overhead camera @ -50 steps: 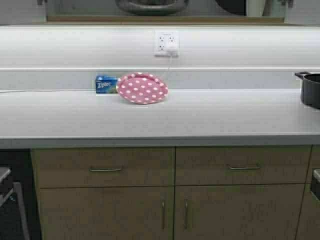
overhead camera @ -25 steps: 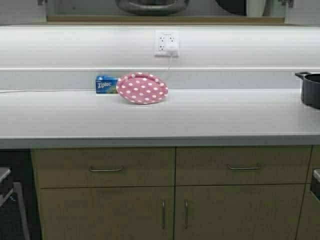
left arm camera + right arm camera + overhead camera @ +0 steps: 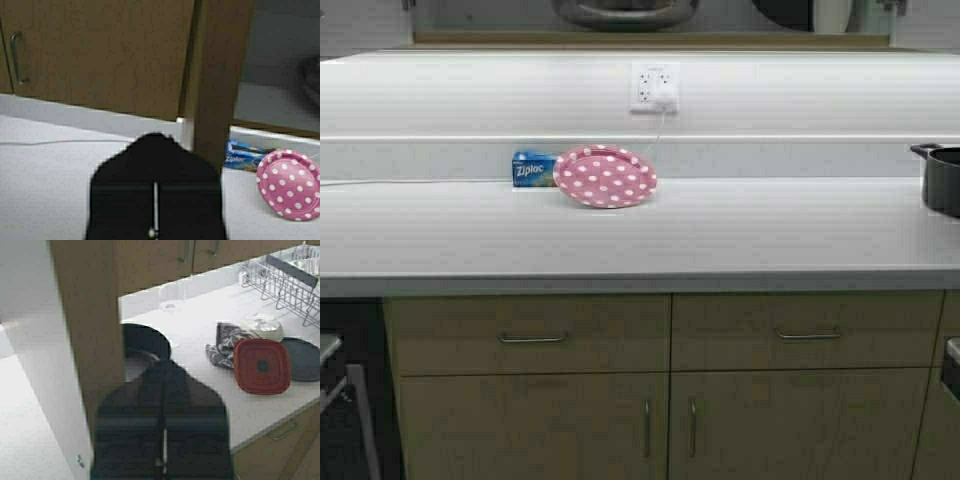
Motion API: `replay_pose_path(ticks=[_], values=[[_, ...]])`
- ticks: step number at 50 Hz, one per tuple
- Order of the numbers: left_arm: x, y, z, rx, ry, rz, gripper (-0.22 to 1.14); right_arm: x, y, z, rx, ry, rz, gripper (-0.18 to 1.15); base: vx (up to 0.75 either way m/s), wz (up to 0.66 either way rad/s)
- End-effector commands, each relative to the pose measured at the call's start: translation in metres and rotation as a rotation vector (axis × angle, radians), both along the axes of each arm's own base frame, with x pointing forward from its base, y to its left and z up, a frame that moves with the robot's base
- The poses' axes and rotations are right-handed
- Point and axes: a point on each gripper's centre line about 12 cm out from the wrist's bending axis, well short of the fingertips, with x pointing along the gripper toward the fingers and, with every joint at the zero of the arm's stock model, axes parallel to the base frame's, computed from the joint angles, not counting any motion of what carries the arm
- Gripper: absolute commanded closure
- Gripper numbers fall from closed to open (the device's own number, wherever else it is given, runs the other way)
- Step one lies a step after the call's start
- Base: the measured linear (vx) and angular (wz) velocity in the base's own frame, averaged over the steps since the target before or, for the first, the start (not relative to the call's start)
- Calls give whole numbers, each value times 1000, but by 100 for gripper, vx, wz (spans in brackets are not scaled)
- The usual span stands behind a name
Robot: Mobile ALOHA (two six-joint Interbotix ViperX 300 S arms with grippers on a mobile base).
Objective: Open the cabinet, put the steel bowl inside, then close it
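In the high view the steel bowl (image 3: 625,12) sits at the top edge, inside the open cabinet (image 3: 650,40) above its tan bottom edge. Neither gripper shows in that view. In the left wrist view my left gripper (image 3: 157,142) is shut, its tips just beside the edge of an open tan cabinet door (image 3: 220,75). The pale grey interior (image 3: 280,102) lies past that door. In the right wrist view my right gripper (image 3: 162,369) is shut too, close to the other open door (image 3: 87,340), whose white inner face shows.
A pink dotted plate (image 3: 605,176) and a blue Ziploc box (image 3: 532,169) lie at the back of the white counter (image 3: 720,235). A dark pot (image 3: 942,178) stands at its right end. Drawers (image 3: 530,335) and base doors are below. A dish rack (image 3: 285,277) and red lid (image 3: 262,366) lie farther right.
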Motion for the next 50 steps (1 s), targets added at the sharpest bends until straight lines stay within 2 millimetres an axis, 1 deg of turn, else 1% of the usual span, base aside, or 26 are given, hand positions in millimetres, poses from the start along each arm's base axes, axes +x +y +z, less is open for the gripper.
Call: replay_pose_path(ticks=[1,6,9,14,19,23,28,33,39,44,50], values=[[-15,-2,5,13,-36,5,88,-7,63,26,-30,-63,147,90,0,0],[-16,-2,-3,7,-20,4,88,-20,95,33,-59,-74,224,90,0,0],[-14,-2,-8,5,-5,4,88,-29,106,37,-73,-84,252,90,0,0],[-11,-3,-16,3,15,-2,88,-47,113,39,-74,-95,267,90,0,0],[-2,-10,-21,-1,31,-29,88,-59,120,33,-70,-88,284,90,0,1],[8,-24,-25,1,44,-75,88,-67,127,24,-65,-71,306,90,0,0],[23,-50,-27,7,49,-156,88,-79,139,12,-60,-52,340,90,0,0],[37,-75,-30,14,58,-225,88,-92,161,1,-57,-38,410,90,0,0],[52,-102,-31,23,63,-297,88,-107,185,-7,-51,-31,492,90,1,-2],[66,-121,-31,28,64,-341,88,-113,197,-12,-49,-25,536,90,3,-1],[83,-142,-31,28,60,-383,88,-114,204,-16,-44,-17,558,90,4,-1]])
